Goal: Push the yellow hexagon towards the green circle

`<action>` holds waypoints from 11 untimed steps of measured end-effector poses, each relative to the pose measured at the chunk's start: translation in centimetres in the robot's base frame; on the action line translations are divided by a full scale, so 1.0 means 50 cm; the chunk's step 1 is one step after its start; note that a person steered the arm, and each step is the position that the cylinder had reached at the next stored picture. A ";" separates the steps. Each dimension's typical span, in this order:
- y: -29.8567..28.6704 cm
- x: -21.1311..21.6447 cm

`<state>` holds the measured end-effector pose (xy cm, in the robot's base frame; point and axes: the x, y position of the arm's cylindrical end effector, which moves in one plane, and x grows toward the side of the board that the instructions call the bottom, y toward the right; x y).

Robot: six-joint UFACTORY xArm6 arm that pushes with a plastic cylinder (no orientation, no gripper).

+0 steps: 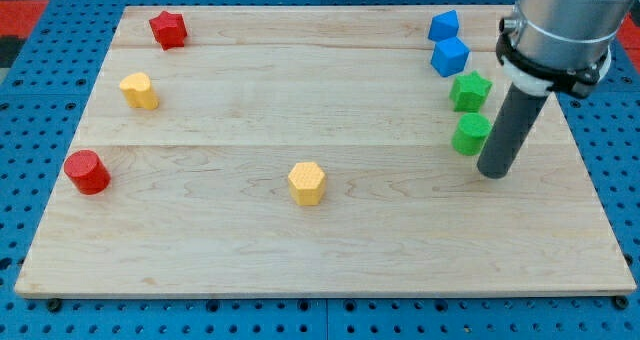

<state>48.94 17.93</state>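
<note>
a straight dark grey rod ending in my tip point(494, 173), blunt and round; above it a black clamp ring and a wider silver-grey cylindrical housing.

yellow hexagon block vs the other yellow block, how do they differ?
Shape: the yellow hexagon block has flat sides; the yellow rounded block is heart-shaped.
Place: the hexagon sits near the wooden board's lower middle; the rounded one is at the view's upper left, below the red star block.
Distance: the hexagon is nearer my tip, which is beside the green circle block.
Shared: same yellow, similar size, neither touches anything.
</note>
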 end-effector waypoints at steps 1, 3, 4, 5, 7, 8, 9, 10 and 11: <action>-0.035 -0.051; -0.123 -0.013; -0.238 0.106; -0.383 0.150; -0.446 0.024; -0.280 0.049; -0.248 0.056; -0.203 0.028; -0.137 0.028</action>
